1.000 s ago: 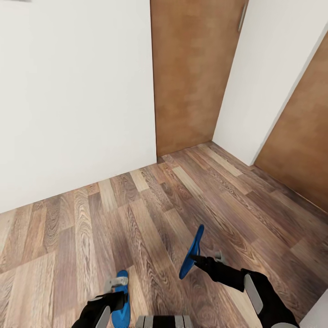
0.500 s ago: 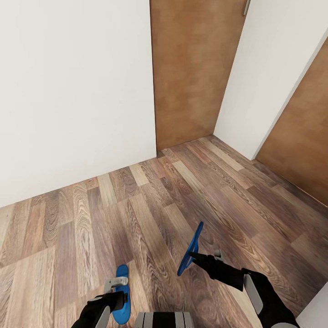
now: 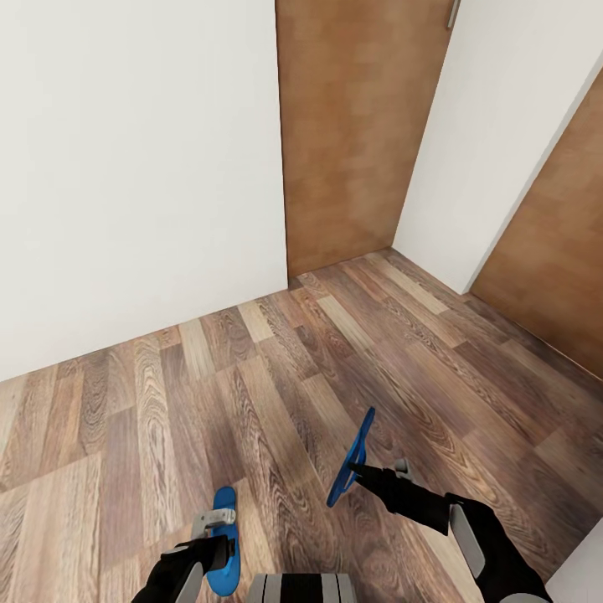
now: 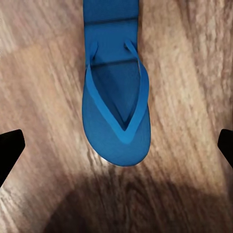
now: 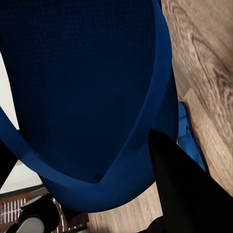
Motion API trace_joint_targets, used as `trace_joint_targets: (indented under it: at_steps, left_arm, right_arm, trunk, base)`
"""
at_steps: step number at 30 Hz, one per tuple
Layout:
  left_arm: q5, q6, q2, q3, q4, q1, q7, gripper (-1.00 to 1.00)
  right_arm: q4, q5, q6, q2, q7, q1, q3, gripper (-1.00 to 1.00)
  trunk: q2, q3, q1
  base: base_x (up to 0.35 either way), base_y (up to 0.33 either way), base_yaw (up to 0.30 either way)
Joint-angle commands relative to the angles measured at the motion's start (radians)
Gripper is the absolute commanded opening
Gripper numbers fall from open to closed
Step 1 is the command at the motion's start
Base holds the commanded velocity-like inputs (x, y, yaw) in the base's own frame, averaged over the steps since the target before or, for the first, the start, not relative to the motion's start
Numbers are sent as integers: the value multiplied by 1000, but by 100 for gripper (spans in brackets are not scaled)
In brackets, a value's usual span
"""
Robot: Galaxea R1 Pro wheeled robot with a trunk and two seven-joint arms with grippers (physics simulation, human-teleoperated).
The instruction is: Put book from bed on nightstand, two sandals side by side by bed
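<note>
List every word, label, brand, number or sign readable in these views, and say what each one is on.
None: no readable text in any view.
The sandal at the left gripper: plain blue, no brand mark.
The sandal in the right gripper: plain blue, unmarked.
Wood floor, white walls and brown door: no signs.

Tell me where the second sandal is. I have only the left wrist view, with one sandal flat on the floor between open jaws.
Observer: The second sandal is clamped in the right jaws, tilted up on its edge.
Operator: Report what stands ahead.
Observer: A white wall, and a brown door set in the corner.
Operator: Place my sandal relative to the held one.
Observer: In the head view your sandal lies to the left of it, nearer the robot.
</note>
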Motion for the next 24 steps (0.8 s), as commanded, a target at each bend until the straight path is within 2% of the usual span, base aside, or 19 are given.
trace_joint_targets:
  at_steps: [1,4,8,13,19,24]
  left_arm:
    - [10,2,0,-2,-2,-1,10,100]
    - [8,-22,-2,-1,-9,-1,16,100]
    - [5,-101,-2,-1,-13,-5,17,100]
    - [1,-167,-3,-1,-8,-41,18,100]
    - [1,-282,-2,-1,46,-47,18,100]
    - [1,-298,0,-1,57,-47,18,100]
  right_arm:
    - [0,-2,5,1,2,0,0,-100]
    - [0,-2,5,2,2,0,0,-100]
    - [0,-2,5,2,2,0,2,-100]
    - [0,-2,5,2,2,0,2,-100]
    - [0,-2,5,2,2,0,2,-100]
    - [0,-2,5,2,2,0,2,-100]
  trunk:
    - [0,-1,0]
    - [0,-1,0]
    - [0,-1,0]
    - [0,-1,0]
    - [0,-1,0]
    - [0,-1,0]
  base:
    - [0,0,0]
    - [0,0,0]
    - [0,0,0]
    - [0,0,0]
    - [0,0,0]
    - [0,0,0]
